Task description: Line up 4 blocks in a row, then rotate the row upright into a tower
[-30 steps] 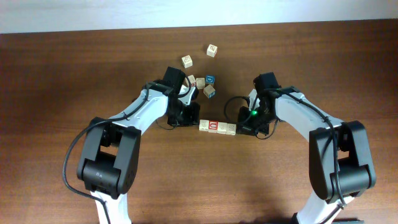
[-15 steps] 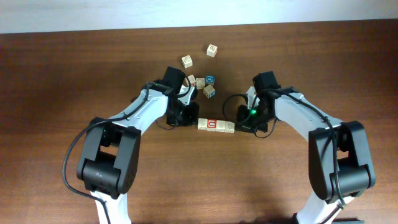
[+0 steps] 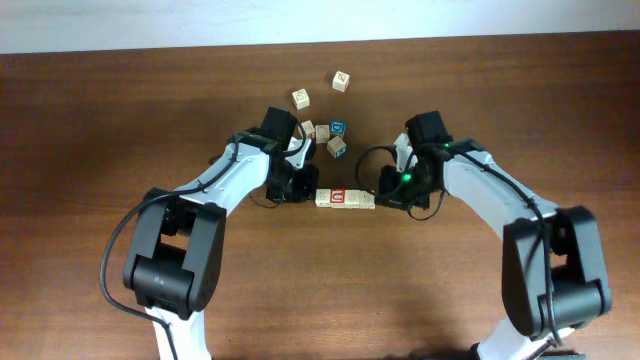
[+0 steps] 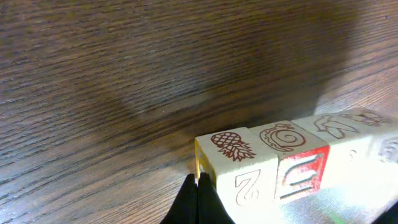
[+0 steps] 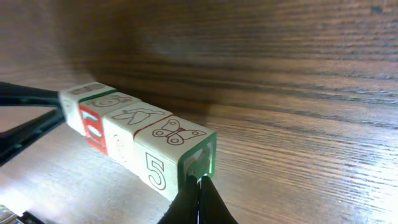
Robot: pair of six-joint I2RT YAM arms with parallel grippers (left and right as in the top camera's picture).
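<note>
Blocks of pale wood [image 3: 345,199], four printed alphabet cubes, lie end to end on the brown wooden surface [image 3: 420,290], the row's long axis spanning from the empty, fully closed left claw [image 4: 198,194] at one end to the empty, closed right claw [image 5: 200,198] at the other.

we see two arms of one build. the left arm [image 3: 235,170] has smooth white shells along its links and bulky, rounded black housings at its joints. a thin black cable [image 3: 110,255] loops free beside the lower housing. the right arm [image 3: 490,185] has the same white and black, with its own thin black cable [image 3: 364,163] curving by the wrist and a small green light [image 3: 407,181] glowing on the black wrist block. the left gripper [image 4: 198,198] shows plain black fingers tapering to a narrow tip. the right gripper [image 5: 199,200] looks the same, black and unmarked.
</note>
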